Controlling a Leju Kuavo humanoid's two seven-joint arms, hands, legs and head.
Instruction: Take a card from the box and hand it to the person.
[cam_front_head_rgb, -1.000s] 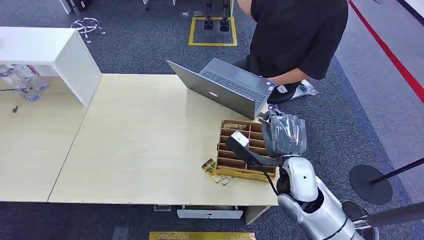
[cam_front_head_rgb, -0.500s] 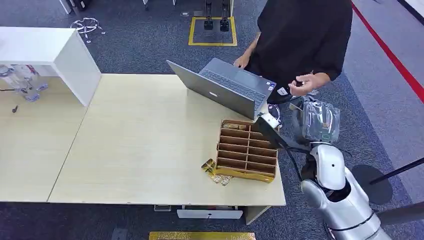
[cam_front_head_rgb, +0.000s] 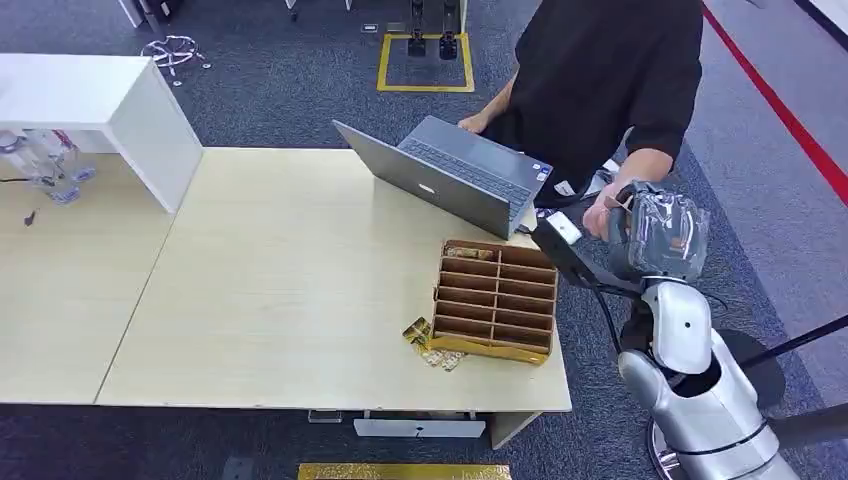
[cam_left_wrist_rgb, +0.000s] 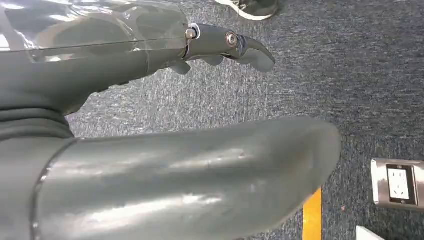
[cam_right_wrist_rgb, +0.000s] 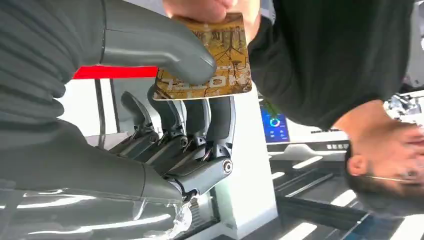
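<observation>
**Card at handover: thin, stiff, light**

Right hand (cam_right_wrist_rgb: 165, 100) pinches card (cam_right_wrist_rgb: 210, 67) between thumb and fingers; person's hand (cam_right_wrist_rgb: 210, 9) grips its far edge. Probably slick; hold flat faces. Left hand (cam_left_wrist_rgb: 150, 125) hangs, fingers apart, empty. Box (cam_front_head_rgb: 495, 300) on table (cam_front_head_rgb: 280, 280).

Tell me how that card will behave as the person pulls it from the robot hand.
The card looks thin, flat and unbent, so probably stiff and light. It seems glossy, so it may slide out from under the right robot hand's thumb. The person's hand already grips its far edge, so dropping seems unlikely.
</observation>
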